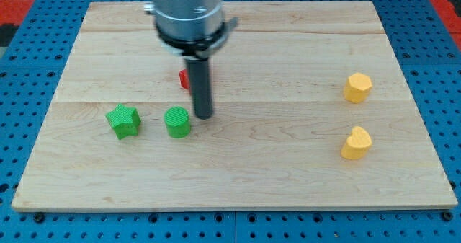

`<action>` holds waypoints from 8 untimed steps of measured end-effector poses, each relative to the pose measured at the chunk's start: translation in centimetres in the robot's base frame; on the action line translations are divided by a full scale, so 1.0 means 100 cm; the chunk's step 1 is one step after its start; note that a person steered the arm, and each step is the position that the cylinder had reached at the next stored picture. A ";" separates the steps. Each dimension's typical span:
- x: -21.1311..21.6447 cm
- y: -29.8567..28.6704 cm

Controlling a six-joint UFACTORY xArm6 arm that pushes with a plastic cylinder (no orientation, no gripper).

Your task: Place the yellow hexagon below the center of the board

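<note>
Yellow hexagon (pixel 357 87) sat upright near the counter's (pixel 288 178) right edge, bare wood leftward. My tip (pixel 204 116) hovered beside green cylinder (pixel 177 122). No jaws fitted.

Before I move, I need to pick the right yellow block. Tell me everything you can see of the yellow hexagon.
The yellow hexagon is a small, plain yellow, faceted block, seemingly matte plastic, lying flat on the wooden board near the view's right edge, above its middle height. Nothing touches it: the other yellow block sits apart below it, and my tip is far off toward the view's left.
</note>
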State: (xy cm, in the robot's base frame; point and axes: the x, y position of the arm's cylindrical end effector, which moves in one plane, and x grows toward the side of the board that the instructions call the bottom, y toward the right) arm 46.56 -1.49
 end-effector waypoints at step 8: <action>-0.034 0.103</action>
State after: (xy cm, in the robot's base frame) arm 43.13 8.80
